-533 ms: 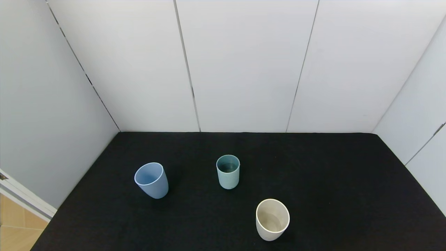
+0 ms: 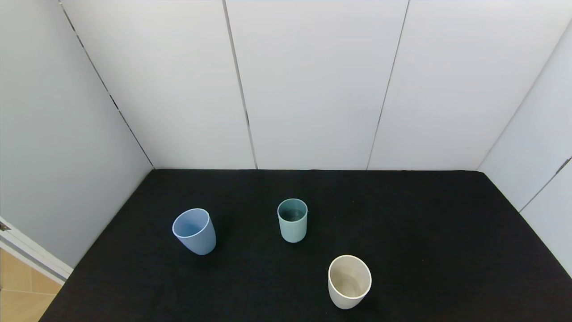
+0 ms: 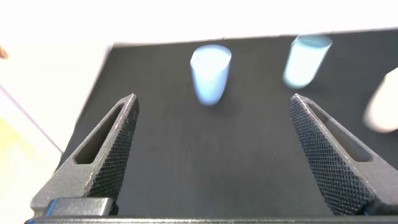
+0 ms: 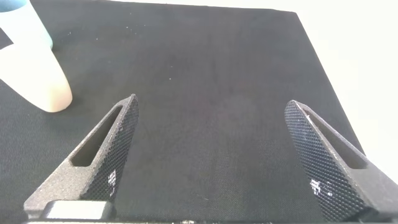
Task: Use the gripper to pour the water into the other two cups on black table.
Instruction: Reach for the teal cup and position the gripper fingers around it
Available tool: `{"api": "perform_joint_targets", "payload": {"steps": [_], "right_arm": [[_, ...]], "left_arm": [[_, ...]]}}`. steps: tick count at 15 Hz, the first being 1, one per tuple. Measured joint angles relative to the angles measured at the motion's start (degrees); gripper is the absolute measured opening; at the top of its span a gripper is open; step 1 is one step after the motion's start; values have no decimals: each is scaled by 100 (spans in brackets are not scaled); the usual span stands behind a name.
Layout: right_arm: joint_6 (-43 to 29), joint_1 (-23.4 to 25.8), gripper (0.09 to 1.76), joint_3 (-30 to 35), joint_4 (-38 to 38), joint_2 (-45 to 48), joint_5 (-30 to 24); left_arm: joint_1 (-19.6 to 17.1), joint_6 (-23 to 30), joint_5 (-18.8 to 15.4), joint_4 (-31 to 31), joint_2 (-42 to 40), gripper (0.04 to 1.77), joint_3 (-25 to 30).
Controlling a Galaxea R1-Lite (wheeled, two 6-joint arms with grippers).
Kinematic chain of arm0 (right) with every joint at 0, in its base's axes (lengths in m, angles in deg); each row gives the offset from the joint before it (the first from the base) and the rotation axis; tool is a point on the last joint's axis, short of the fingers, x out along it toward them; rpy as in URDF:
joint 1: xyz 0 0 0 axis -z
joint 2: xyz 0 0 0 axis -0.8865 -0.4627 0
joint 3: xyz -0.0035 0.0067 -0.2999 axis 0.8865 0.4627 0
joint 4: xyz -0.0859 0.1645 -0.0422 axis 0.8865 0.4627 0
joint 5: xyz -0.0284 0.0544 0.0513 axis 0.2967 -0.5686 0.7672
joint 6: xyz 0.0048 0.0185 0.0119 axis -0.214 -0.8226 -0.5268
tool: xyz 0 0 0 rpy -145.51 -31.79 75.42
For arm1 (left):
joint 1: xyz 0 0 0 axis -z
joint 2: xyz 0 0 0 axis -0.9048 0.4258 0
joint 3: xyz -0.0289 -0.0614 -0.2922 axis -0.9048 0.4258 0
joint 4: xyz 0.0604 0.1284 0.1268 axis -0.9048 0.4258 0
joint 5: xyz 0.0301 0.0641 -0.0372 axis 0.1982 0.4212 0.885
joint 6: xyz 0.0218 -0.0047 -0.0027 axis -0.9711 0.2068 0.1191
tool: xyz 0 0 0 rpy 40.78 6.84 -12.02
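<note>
Presently both tools, left (image 3: 211,155) and right (image 4: 211,155), stand wide and empty short of the cups, teal cup (image 2: 292,220) untouched at 11 o'clock of the cream cup (image 2: 349,281).

Three handleless cups stand on one black table (image 2: 424,223): one light blue cup (image 2: 195,231), one teal-green cup (image 2: 292,220) and one cream-white cup (image 2: 349,281).

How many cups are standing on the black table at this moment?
3. The light blue cup stands to the robot's left, the teal-green cup at the middle, farther back, and the cream-white cup nearest the robot, to the right. No cup appears hidden.
</note>
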Motion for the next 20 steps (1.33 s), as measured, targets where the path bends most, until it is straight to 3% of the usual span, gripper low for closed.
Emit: {"api": "perform_joint_targets", "payload": {"steps": [6, 11, 14, 20], "right_arm": [[-2, 0, 171, 0, 0, 0, 0], [-2, 0, 171, 0, -2, 0, 0], [-2, 0, 171, 0, 0, 0, 5], [-2, 0, 171, 0, -2, 0, 2]], "left_arm": [[0, 2, -35, 24, 7, 172, -41], [0, 2, -1202, 1189, 399, 172, -1456], [67, -44, -1471, 1407, 1161, 172, -2122], [277, -438, -1535, 1393, 3462, 172, -2861]]}}
